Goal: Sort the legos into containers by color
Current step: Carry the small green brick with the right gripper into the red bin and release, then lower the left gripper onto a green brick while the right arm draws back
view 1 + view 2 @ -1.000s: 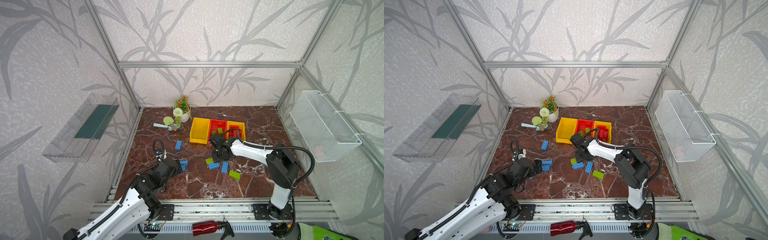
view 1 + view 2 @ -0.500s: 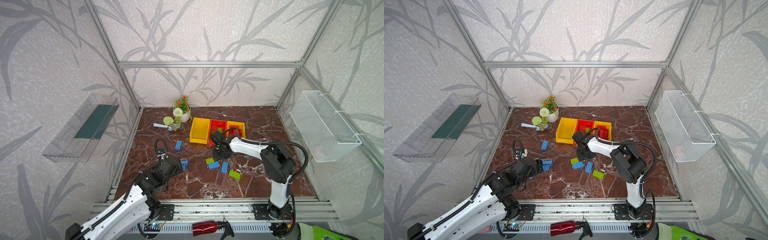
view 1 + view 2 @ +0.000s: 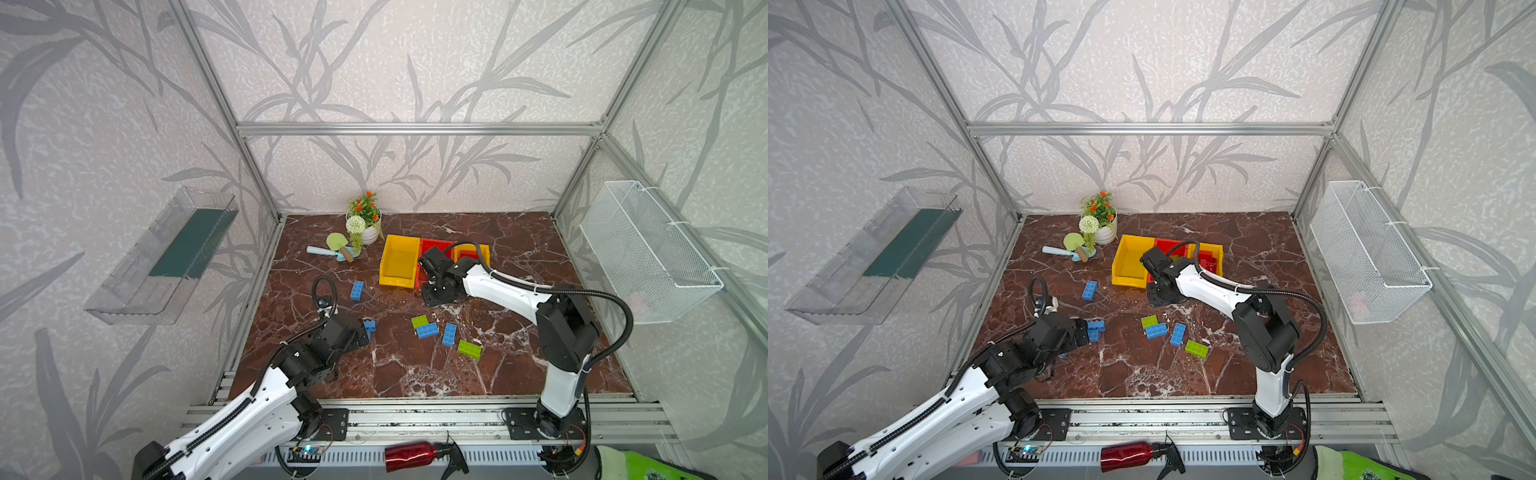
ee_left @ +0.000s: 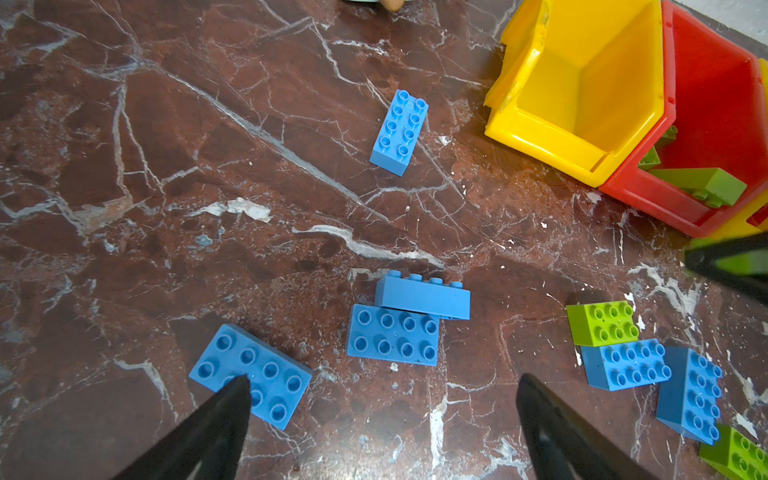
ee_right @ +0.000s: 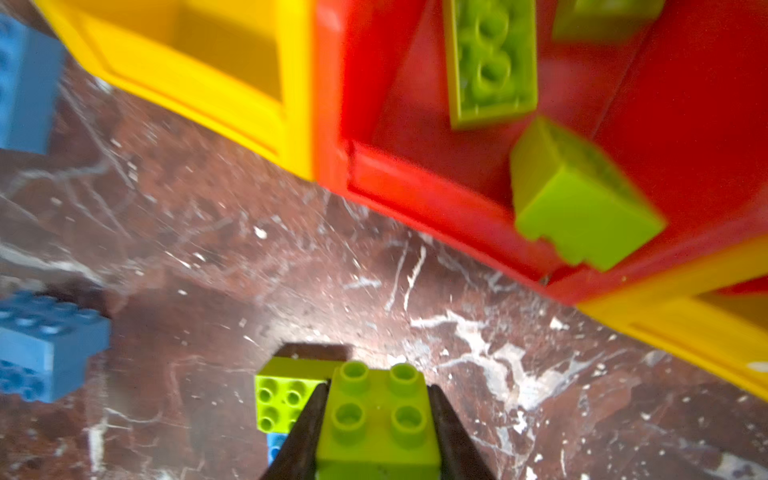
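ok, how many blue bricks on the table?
6 blue bricks. One alone near the yellow bin; one partly behind a finger of the left gripper; two touching just past it; two beside a green brick. Others may be hidden.

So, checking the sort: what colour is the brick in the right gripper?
Lime green; the brick shows best in the right wrist view.

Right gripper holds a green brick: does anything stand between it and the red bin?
Nothing visible does. In the right wrist view, only bare marble floor lies between the held green brick in the right gripper and the red bin at its low front lip. A tilted green brick sits at that lip, off to one side.
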Robot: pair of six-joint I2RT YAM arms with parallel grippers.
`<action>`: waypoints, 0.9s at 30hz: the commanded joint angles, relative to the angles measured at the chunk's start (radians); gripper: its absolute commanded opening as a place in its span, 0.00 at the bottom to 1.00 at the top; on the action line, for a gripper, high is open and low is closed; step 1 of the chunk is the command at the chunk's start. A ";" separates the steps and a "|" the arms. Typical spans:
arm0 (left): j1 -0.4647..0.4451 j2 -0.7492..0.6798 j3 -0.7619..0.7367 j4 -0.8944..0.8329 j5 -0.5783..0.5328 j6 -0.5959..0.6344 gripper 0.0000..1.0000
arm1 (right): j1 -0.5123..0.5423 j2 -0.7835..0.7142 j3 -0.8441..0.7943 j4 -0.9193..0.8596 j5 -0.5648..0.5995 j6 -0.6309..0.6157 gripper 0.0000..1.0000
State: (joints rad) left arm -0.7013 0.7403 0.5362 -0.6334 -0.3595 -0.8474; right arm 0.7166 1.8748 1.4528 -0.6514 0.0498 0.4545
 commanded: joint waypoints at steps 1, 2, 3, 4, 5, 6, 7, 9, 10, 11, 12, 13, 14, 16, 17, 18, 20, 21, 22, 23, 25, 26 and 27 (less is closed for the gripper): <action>0.002 0.039 0.040 0.033 0.022 0.001 0.99 | -0.023 0.004 0.083 -0.026 0.036 -0.038 0.35; 0.002 0.053 0.045 0.039 0.027 0.005 0.99 | -0.036 0.024 0.111 -0.031 0.032 -0.042 0.35; 0.001 0.071 0.053 0.043 0.030 0.008 0.99 | -0.048 0.044 0.140 -0.036 0.027 -0.046 0.35; 0.002 0.088 0.061 0.050 0.034 0.011 0.99 | -0.061 0.067 0.168 -0.037 0.024 -0.049 0.35; 0.002 0.102 0.068 0.055 0.037 0.014 0.99 | -0.072 0.086 0.192 -0.037 0.021 -0.052 0.35; -0.001 0.121 0.078 0.062 0.044 0.018 0.99 | -0.084 0.108 0.217 -0.038 0.013 -0.056 0.35; 0.000 0.137 0.088 0.067 0.051 0.021 0.99 | -0.097 0.130 0.243 -0.037 0.005 -0.062 0.35; 0.000 0.170 0.108 0.076 0.068 0.028 0.99 | -0.113 0.174 0.291 -0.039 -0.004 -0.074 0.35; -0.001 0.190 0.119 0.080 0.081 0.031 0.99 | -0.121 0.196 0.321 -0.044 -0.005 -0.081 0.35; 0.000 0.208 0.131 0.084 0.091 0.033 0.99 | -0.127 0.218 0.346 -0.052 -0.005 -0.087 0.35; 0.000 0.229 0.141 0.091 0.101 0.036 0.99 | -0.134 0.243 0.377 -0.062 -0.005 -0.092 0.35; 0.000 0.251 0.150 0.099 0.116 0.037 0.99 | -0.142 0.265 0.405 -0.072 -0.005 -0.096 0.35; 0.000 0.269 0.157 0.109 0.126 0.038 0.99 | -0.149 0.281 0.426 -0.077 -0.005 -0.099 0.35; 0.000 0.312 0.173 0.134 0.160 0.050 0.99 | -0.166 0.312 0.464 -0.082 -0.015 -0.101 0.37; 0.000 0.329 0.179 0.143 0.169 0.052 0.99 | -0.170 0.321 0.478 -0.085 -0.019 -0.102 0.39; 0.000 0.351 0.187 0.150 0.181 0.051 0.99 | -0.175 0.330 0.494 -0.089 -0.023 -0.104 0.42; 0.000 0.388 0.206 0.159 0.199 0.054 0.99 | -0.178 0.332 0.517 -0.107 -0.028 -0.115 0.51; -0.003 0.404 0.217 0.163 0.206 0.056 0.99 | -0.179 0.323 0.523 -0.116 -0.028 -0.121 0.56; -0.004 0.416 0.229 0.166 0.212 0.057 0.99 | -0.178 0.305 0.517 -0.114 -0.031 -0.124 0.62; -0.007 0.426 0.237 0.169 0.218 0.057 0.99 | -0.178 0.280 0.501 -0.105 -0.035 -0.125 0.65; -0.013 0.439 0.249 0.176 0.225 0.057 0.99 | -0.177 0.221 0.458 -0.090 -0.047 -0.135 0.69; -0.018 0.445 0.256 0.180 0.229 0.057 0.99 | -0.177 0.184 0.426 -0.083 -0.055 -0.139 0.70; -0.023 0.451 0.262 0.182 0.233 0.057 0.99 | -0.177 0.149 0.395 -0.079 -0.058 -0.138 0.71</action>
State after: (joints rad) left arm -0.7136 1.1828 0.7624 -0.4732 -0.1471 -0.8017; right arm 0.5365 2.1445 1.8881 -0.7216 0.0162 0.3378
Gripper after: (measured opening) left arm 0.992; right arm 0.705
